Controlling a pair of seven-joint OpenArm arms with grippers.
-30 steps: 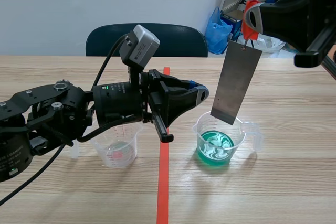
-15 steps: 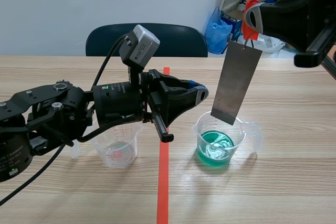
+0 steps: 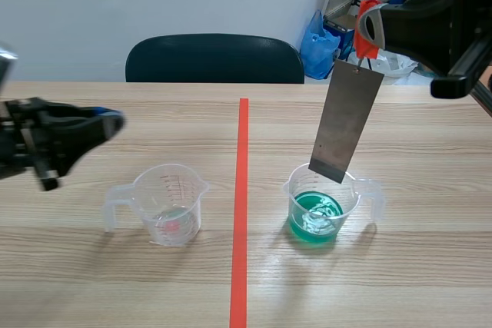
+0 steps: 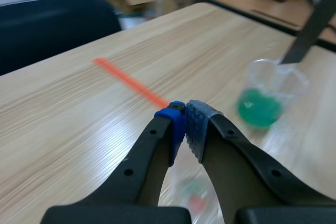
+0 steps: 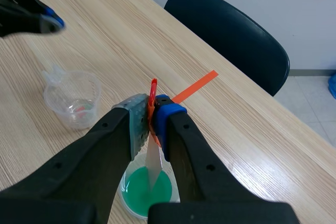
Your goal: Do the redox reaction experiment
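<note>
Right gripper (image 5: 152,109): raised high over the right side of the table (image 3: 430,266), pads pressed together on the orange-red tab (image 3: 367,27) at the top of a grey metal strip (image 3: 346,122).
Metal strip: hangs slightly tilted from the tab, its lower end at the mouth of the cup of green liquid (image 3: 350,201), above the liquid's surface; whether it passes below the rim cannot be told.
Cup of green liquid: clear plastic measuring cup with a handle, standing just right of the orange-red tape line (image 3: 241,213), its bottom filled with green liquid (image 3: 315,217).
Left gripper (image 4: 185,114): held above the table at its far left, well apart from both cups, blue and grey pads meeting with nothing between them.
Second cup (image 3: 171,205): clear, handled, left of the tape line, with only a faint pinkish trace in its bottom.
Background: a dark chair (image 3: 215,57) behind the table, a blue bag (image 3: 319,40) beyond it.
</note>
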